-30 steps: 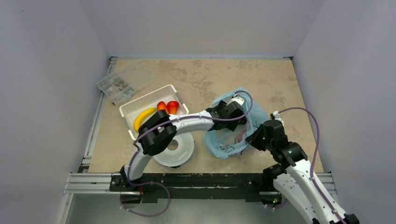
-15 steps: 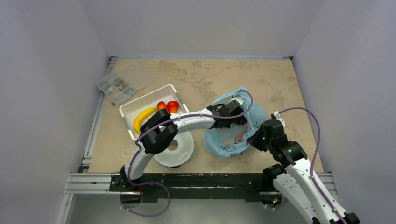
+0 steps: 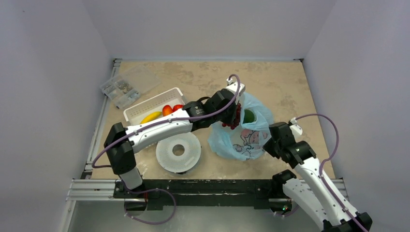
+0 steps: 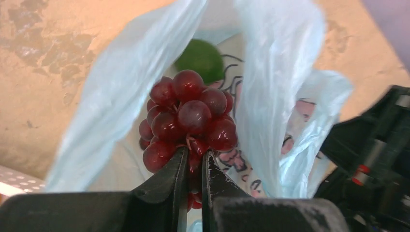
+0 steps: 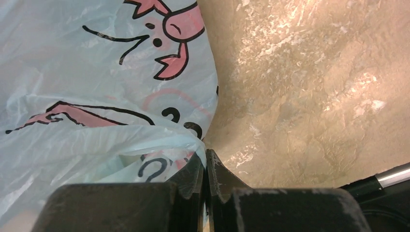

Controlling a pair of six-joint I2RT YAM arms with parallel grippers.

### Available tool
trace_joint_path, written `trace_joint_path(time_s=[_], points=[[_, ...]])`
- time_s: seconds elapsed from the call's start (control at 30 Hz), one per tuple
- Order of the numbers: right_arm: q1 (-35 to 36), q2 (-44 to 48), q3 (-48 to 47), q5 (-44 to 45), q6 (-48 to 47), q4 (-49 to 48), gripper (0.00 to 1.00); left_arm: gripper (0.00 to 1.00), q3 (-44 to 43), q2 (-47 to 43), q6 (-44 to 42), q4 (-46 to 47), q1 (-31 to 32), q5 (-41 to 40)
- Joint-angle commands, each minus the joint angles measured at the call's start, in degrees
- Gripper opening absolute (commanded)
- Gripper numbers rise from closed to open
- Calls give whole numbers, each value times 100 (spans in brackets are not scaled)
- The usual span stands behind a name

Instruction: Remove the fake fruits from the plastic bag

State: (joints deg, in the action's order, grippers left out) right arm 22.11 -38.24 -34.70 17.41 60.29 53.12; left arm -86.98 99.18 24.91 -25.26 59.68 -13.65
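- My left claw (image 4: 194, 157) was wide open a moment ago. Now it is pinched on the dark red grapes (image 4: 191, 113).
- The grapes have come up to the mouth of the blue bag (image 4: 111, 96).
- My right claw (image 5: 204, 162) is pinched on the bag's edge.
- A green fruit (image 4: 203, 58) is in the bag. I think it goes next.

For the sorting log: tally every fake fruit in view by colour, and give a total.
Yellow: 1, banana in the basket
Red: 2, red pieces in the basket
Dark red: 1, grape bunch held by the left tool
Green: 1, round fruit inside the bag
Total: 5
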Motion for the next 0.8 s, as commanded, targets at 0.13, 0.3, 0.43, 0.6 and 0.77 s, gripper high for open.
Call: trace_joint_path(time_s=[0.13, 0.3, 0.43, 0.6, 0.77], points=[[20, -67, -110, 283, 200, 28, 0, 0, -84, -617, 420, 333, 0, 1327], [19, -37, -60, 37, 27, -201, 0, 0, -244, -767, 498, 387, 0, 1994], [13, 148, -61, 94, 27, -240, 0, 0, -285, -1156, 507, 372, 0, 2281], [14, 163, -42, 121, 20, -295, 0, 0, -73, -1881, 208, 19, -9, 2275], [15, 138, -20, 121, -24, -337, 0, 0, 548, -3024, -85, -539, -124, 1788]])
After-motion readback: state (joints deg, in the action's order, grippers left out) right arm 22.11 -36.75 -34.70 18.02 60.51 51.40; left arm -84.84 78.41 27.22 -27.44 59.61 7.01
